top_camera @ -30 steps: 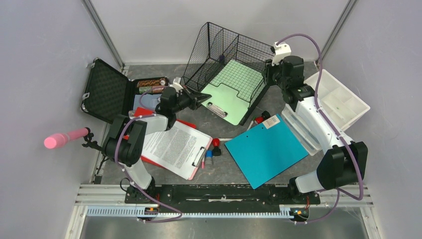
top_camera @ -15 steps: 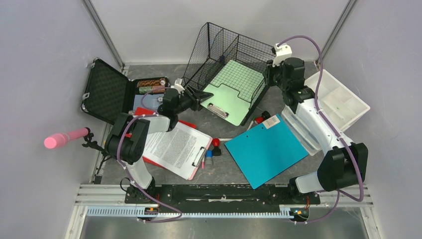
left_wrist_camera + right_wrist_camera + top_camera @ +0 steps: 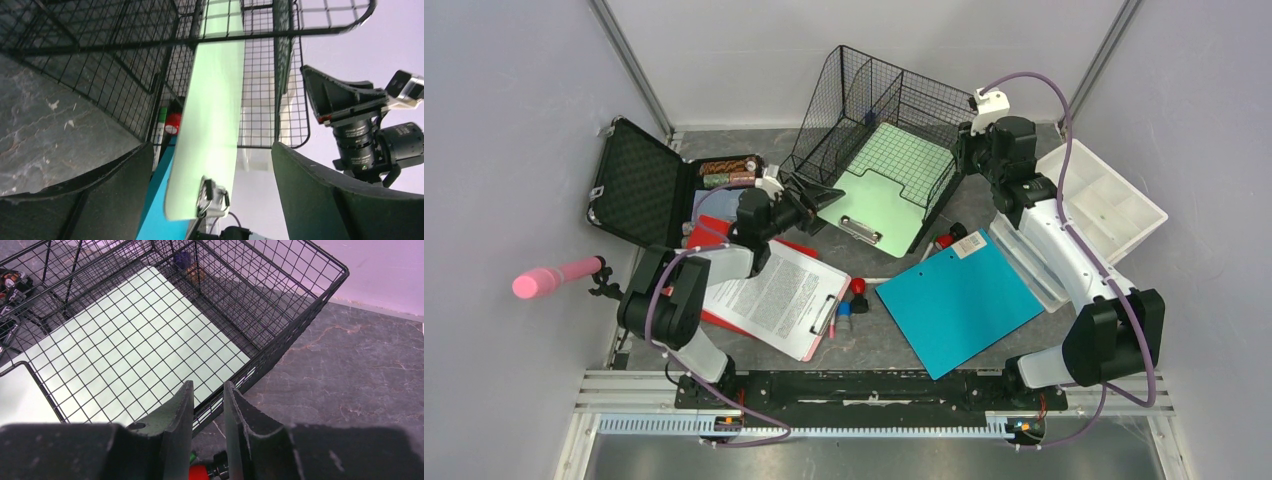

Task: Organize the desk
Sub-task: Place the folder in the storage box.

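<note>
On the dark mottled desk [image 3: 894, 345] a black wire basket [image 3: 874, 110] stands tilted. A pale green clipboard [image 3: 879, 205] lies half inside it, its clip end sticking out toward me. My left gripper [image 3: 819, 195] is open just before that clip end. In the left wrist view the clipboard [image 3: 210, 115] runs between the wide-apart fingers [image 3: 320, 195] of the left gripper [image 3: 212, 150] without touching them. My right gripper [image 3: 964, 150] sits on the basket's right wall. In the right wrist view the right gripper [image 3: 207, 385] has narrow jaws part open over the wall's rim [image 3: 280, 347].
A blue clipboard [image 3: 959, 300] lies centre-right and a clipboard with a printed sheet [image 3: 774, 295] centre-left over a red folder [image 3: 714, 228]. Red markers [image 3: 857, 288] lie between them. An open black foam-lined case [image 3: 639, 185] is at the back left, a white divided tray [image 3: 1104, 205] at the right.
My left gripper has opened and let go of the green clipboard, then drawn back a little to the left. The right gripper and the basket have hardly moved.
</note>
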